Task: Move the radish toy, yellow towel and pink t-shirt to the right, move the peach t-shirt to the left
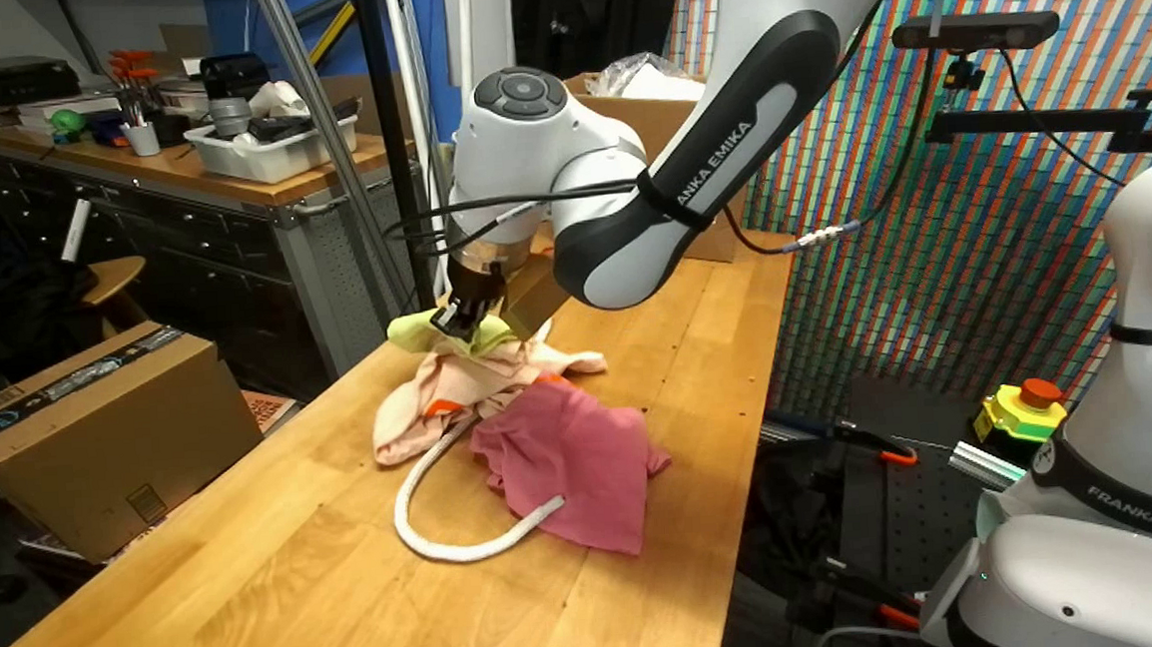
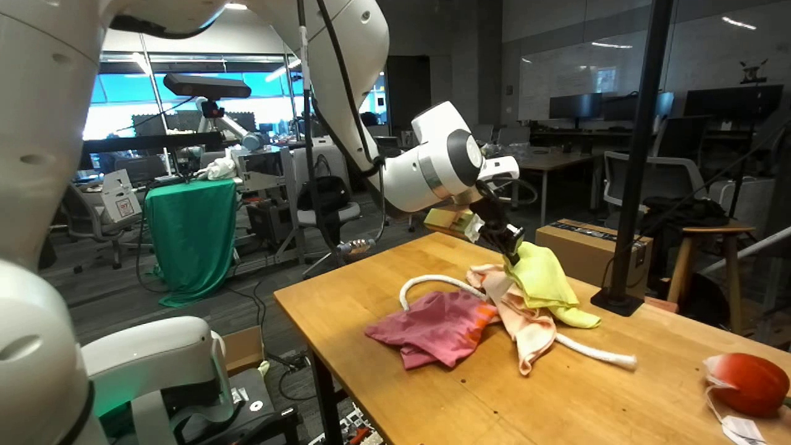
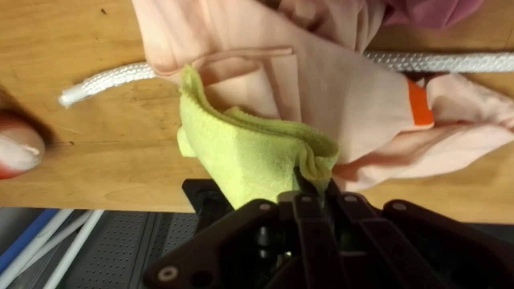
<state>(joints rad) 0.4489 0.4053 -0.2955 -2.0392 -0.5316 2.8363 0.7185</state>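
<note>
My gripper is shut on a fold of the yellow towel, pinched between its fingertips. In an exterior view the towel hangs from the gripper over the peach t-shirt. That peach t-shirt lies crumpled on the wooden table, partly beneath the towel. Beside it the pink t-shirt is spread out, and only its corner shows in the wrist view. The radish toy, red with a white end, sits apart near the table's edge; part of the toy enters the wrist view.
A white rope curves over the table, runs under the peach cloth and ends in a free tip. Close to the table edge rises a black post. A cardboard box stands beyond that edge.
</note>
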